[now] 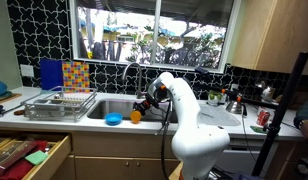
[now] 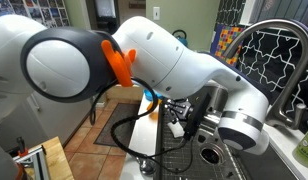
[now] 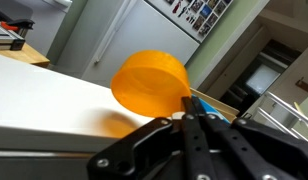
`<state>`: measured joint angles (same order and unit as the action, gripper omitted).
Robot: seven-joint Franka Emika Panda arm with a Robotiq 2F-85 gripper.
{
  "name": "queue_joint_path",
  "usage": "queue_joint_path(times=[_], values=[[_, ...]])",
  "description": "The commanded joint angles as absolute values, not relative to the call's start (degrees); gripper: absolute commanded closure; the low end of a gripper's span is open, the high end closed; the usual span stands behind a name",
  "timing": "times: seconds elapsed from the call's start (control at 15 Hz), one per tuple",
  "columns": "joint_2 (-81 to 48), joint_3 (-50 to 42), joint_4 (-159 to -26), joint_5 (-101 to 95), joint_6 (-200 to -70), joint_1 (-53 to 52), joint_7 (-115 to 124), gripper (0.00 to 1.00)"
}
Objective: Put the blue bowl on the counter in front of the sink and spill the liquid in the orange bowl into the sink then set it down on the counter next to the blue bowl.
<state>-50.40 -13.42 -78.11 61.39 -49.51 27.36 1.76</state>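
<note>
At the counter [image 3: 39, 90] edge, the hand [image 3: 190, 108] grips the tilted orange bowl [image 3: 149, 80].

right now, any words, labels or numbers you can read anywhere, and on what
No text can be read in any view.
The red can: label too small to read.
The papers on the fridge: blurred.
The orange bowl: no print showing.

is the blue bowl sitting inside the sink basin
No, in an exterior view the blue bowl rests on the counter strip in front of the sink, beside the orange bowl.
</note>
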Motion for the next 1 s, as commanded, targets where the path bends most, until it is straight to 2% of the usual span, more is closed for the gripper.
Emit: queue_joint_path(times=[0.0,0.2,0.47,0.53,0.6,0.73,0.93], values=[[-52.31,-14.08,-76.01,59.86,-50.15,26.99,2.73,0.99],[-52.52,-14.11,-76.05,59.65,-50.7,27.0,2.77,0.98],[-52.81,-14.17,-75.8,58.95,-51.19,27.01,2.65,0.9],[-52.88,-14.17,-75.67,58.78,-51.23,27.01,2.66,0.8],[-52.9,-14.18,-75.63,58.78,-51.34,27.04,2.73,0.85],[-53.06,-14.28,-75.37,58.53,-51.57,27.04,2.72,0.8],[-52.89,-14.24,-75.52,57.99,-51.8,26.86,2.58,0.8]])
